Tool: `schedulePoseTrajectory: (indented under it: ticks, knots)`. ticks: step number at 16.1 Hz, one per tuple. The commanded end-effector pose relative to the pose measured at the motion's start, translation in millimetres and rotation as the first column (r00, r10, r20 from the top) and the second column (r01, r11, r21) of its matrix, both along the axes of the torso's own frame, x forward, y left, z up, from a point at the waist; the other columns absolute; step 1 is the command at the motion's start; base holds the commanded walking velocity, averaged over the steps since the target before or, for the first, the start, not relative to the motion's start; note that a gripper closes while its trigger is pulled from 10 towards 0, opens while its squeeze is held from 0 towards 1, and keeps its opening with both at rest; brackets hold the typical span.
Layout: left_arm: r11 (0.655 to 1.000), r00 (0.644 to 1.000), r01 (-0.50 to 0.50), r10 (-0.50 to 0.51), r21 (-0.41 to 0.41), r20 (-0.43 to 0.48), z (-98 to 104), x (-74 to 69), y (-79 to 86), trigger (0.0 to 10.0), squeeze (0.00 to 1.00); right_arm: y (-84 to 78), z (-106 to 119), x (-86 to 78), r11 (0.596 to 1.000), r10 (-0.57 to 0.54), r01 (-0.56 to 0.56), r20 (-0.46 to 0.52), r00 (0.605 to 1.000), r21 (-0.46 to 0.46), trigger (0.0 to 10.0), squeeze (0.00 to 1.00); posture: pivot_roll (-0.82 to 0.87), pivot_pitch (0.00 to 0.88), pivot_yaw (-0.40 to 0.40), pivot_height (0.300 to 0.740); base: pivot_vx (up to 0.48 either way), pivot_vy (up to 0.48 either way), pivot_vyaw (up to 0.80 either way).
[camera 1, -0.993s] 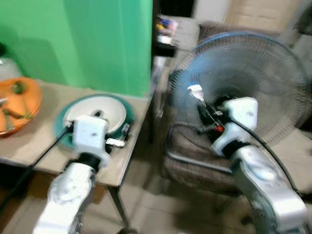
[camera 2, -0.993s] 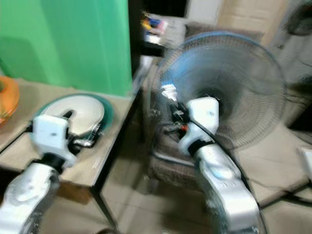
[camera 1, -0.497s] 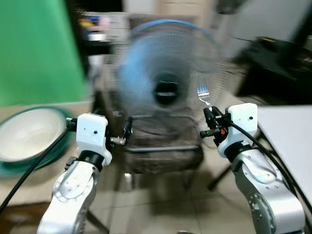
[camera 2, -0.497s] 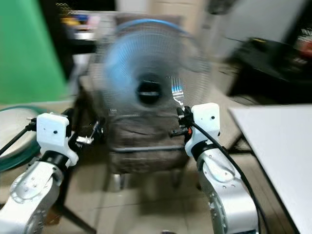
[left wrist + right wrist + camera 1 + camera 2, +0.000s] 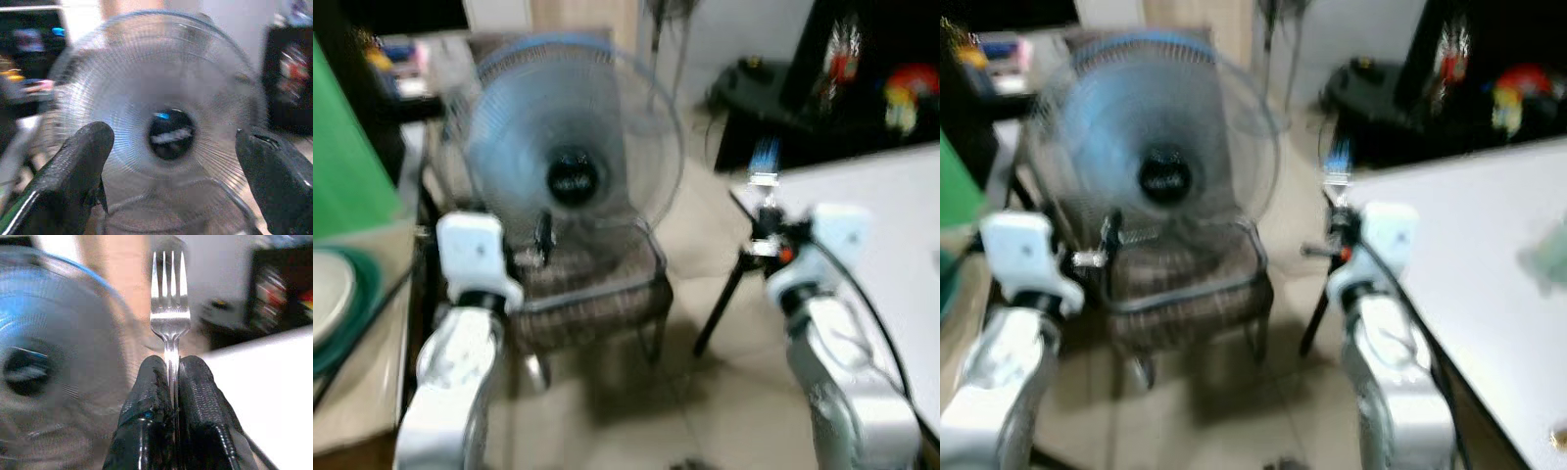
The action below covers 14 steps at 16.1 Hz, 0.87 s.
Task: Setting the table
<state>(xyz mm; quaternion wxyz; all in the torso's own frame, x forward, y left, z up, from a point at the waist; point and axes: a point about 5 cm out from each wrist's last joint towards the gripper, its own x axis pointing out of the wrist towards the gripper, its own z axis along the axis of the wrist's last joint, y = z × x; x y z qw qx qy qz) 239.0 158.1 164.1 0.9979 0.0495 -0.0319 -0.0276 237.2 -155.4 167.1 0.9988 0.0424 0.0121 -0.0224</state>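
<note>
Swung rightward since before, bringing white table [image 5: 1489,274] into lower right of frame, nearest right gripper [image 5: 168,382] pinching upright silver fork [image 5: 169,308] tines-up; left gripper [image 5: 171,161] agape before fan [image 5: 573,147].

Right pincer [image 5: 1334,227] holds fork [image 5: 1336,171] upright beside fan [image 5: 1151,166]

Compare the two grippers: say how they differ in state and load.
The right gripper is shut on a fork, its tines pointing up past the fingertips; the left gripper is open and holds nothing. The right gripper is beside the white table; the left gripper is in front of the fan. Both are raised and have black fingers.
</note>
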Motion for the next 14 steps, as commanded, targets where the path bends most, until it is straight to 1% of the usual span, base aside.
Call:
schedulePoseTrajectory:
  ticks: [1, 2, 3, 5, 6, 8, 9, 10, 12, 13, 14]
  knots:
    - [0.997, 0.997, 0.077, -0.077, 0.029, -0.015, 0.7, 3.1, -1.8, 10.0, 0.00, -10.1, 0.9, -3.4, 0.994, -0.075, 0.076, 0.019, 0.997, -0.079, 10.0, 0.00, 0.02, 0.000, 0.057, 0.740, 0.000, 0.000, -0.80]
    - [0.995, 0.995, 0.099, -0.099, 0.020, -0.029, -1.4, 3.6, -2.1, 10.0, 0.00, -13.8, -2.5, -6.6, 0.993, -0.066, 0.065, -0.007, 0.998, -0.098, 10.0, 0.00, 0.00, 0.000, 0.069, 0.740, 0.000, 0.000, -0.80]
    - [0.994, 0.994, 0.108, -0.107, 0.032, -0.036, -3.7, 3.5, -1.1, 10.0, 0.00, -16.7, -3.0, -8.8, 0.992, -0.059, 0.057, -0.016, 0.998, -0.116, 10.0, 0.00, 0.00, 0.000, 0.071, 0.740, 0.000, 0.000, -0.80]
    - [0.995, 0.995, 0.094, -0.093, 0.032, -0.040, -6.7, 5.2, -0.3, 10.0, 0.00, -20.6, -1.7, -11.4, 0.987, -0.062, 0.058, -0.024, 0.998, -0.147, 10.0, 0.00, -0.02, 0.000, 0.079, 0.740, 0.000, 0.000, -0.80]
    - [0.995, 0.995, 0.095, -0.094, 0.023, -0.037, -5.9, 6.6, -2.3, 10.0, 0.00, -20.6, -0.5, -11.9, 0.987, -0.055, 0.050, -0.025, 0.998, -0.151, 10.0, 0.00, -0.02, 0.000, 0.078, 0.740, 0.000, 0.000, -0.80]
    - [0.994, 0.994, 0.108, -0.108, 0.003, -0.031, -4.1, 8.2, -4.7, 10.0, 0.00, -14.8, 3.0, -12.4, 0.991, -0.035, 0.031, -0.027, 0.999, -0.132, 10.0, 0.00, -0.03, 0.000, 0.074, 0.740, 0.000, 0.000, -0.80]
    - [0.995, 0.994, 0.100, -0.101, -0.027, -0.051, -7.9, 5.9, -4.2, 10.0, 0.00, -13.7, 3.0, -12.5, 0.992, -0.051, 0.048, -0.019, 0.999, -0.117, 10.0, 0.00, -0.02, 0.000, 0.059, 0.740, 0.000, 0.000, -0.80]
    - [0.995, 0.993, 0.098, -0.100, -0.033, -0.057, -9.1, 4.4, -4.4, 10.0, 0.00, -13.6, 3.4, -12.5, 0.992, -0.063, 0.062, -0.005, 0.998, -0.113, 10.0, 0.00, -0.02, 0.000, 0.057, 0.740, 0.000, 0.000, -0.80]
    - [0.995, 0.995, 0.095, -0.096, -0.028, -0.039, -6.6, 2.3, -4.5, 10.0, 0.00, -14.0, 5.2, -10.9, 0.987, -0.056, 0.059, 0.023, 0.998, -0.147, 10.0, 0.00, -0.01, 0.000, 0.042, 0.740, 0.000, 0.000, -0.80]
    - [0.996, 0.995, 0.091, -0.091, 0.000, -0.043, -6.7, 1.8, -2.4, 10.0, 0.00, -13.4, 3.0, -8.7, 0.991, -0.023, 0.023, 0.000, 1.000, -0.135, 10.0, 0.00, -0.01, 0.000, 0.037, 0.740, 0.000, 0.000, -0.80]
    - [0.996, 0.995, 0.089, -0.088, 0.009, -0.044, -6.8, 1.9, -1.6, 10.0, 0.00, -13.1, 2.0, -7.9, 0.991, -0.012, 0.010, -0.011, 1.000, -0.130, 10.0, 0.00, -0.01, 0.000, 0.037, 0.740, 0.000, 0.000, -0.80]
